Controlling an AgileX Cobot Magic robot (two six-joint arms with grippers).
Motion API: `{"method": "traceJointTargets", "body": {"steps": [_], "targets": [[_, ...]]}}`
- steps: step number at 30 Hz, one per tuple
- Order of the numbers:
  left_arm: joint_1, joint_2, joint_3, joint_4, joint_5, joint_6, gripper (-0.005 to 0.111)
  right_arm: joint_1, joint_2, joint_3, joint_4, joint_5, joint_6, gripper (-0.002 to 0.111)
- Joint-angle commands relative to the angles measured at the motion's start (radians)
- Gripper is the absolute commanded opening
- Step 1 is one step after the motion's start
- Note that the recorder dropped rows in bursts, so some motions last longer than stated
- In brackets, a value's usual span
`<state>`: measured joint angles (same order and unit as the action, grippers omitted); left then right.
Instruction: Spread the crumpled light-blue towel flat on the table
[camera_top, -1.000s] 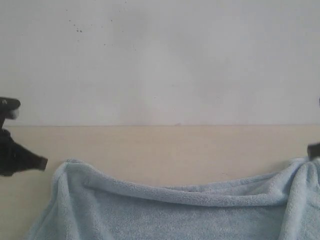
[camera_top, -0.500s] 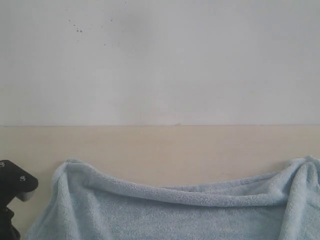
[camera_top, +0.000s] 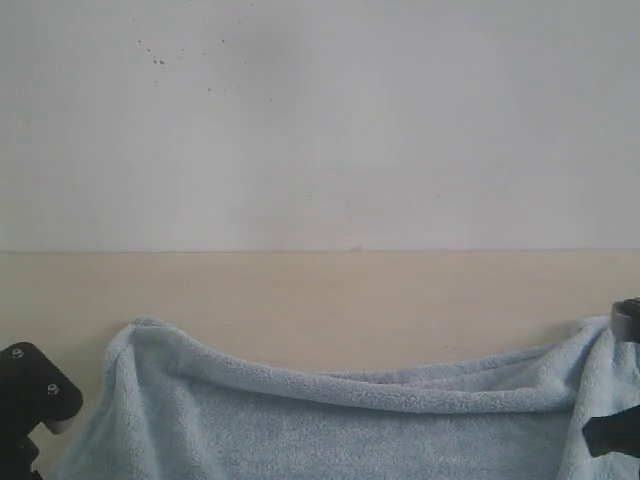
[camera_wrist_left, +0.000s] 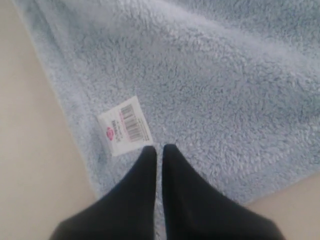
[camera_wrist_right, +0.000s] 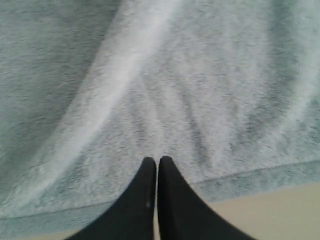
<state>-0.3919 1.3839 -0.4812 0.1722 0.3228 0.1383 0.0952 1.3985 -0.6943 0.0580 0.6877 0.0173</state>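
Note:
The light-blue towel (camera_top: 340, 425) lies along the near part of the table (camera_top: 320, 295), its far edge sagging in a soft fold between two raised corners. In the left wrist view my left gripper (camera_wrist_left: 159, 148) is shut with nothing in it, its tips just over the towel (camera_wrist_left: 215, 85) beside a white barcode tag (camera_wrist_left: 124, 126). My right gripper (camera_wrist_right: 158, 159) is also shut and empty, hovering over the towel (camera_wrist_right: 165, 85) close to its hemmed edge. In the exterior view only black parts of the left arm (camera_top: 32, 395) and the right arm (camera_top: 615, 432) show at the frame's sides.
A plain white wall (camera_top: 320, 120) rises behind the table. Bare tabletop runs between the towel's far edge and the wall, and beside the towel in both wrist views (camera_wrist_left: 35, 165) (camera_wrist_right: 270, 215).
The left arm has dropped from mid-left to the bottom-left corner. The right arm left the towel's right corner, went out of view, and now shows lower at the right edge. The towel has hardly moved.

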Motion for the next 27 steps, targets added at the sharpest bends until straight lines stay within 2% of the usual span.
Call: {"method": "traceJointTargets", "body": {"steps": [1, 7, 14, 17, 23, 27], "targets": [[-0.003, 0.008, 0.016, -0.011, -0.028, 0.032, 0.004, 0.071, -0.003, 0.003, 0.122, -0.008, -0.157, 0.001], [-0.002, 0.054, 0.069, 0.003, -0.031, 0.038, 0.004, 0.144, -0.003, 0.003, 0.122, -0.008, -0.178, 0.001], [-0.002, 0.052, 0.069, -0.001, 0.109, 0.035, 0.004, 0.146, -0.003, 0.003, 0.120, -0.022, -0.180, 0.001], [-0.002, 0.052, 0.069, 0.007, 0.129, 0.035, 0.004, 0.146, -0.003, 0.003, 0.129, -0.036, -0.180, 0.001], [0.000, 0.009, 0.033, 0.034, 0.028, 0.030, 0.004, 0.146, -0.003, 0.003, 0.148, -0.033, -0.180, 0.001], [0.032, 0.034, 0.049, 0.096, -0.074, 0.028, 0.004, 0.146, -0.003, 0.003, 0.170, -0.029, -0.182, 0.001]]}}
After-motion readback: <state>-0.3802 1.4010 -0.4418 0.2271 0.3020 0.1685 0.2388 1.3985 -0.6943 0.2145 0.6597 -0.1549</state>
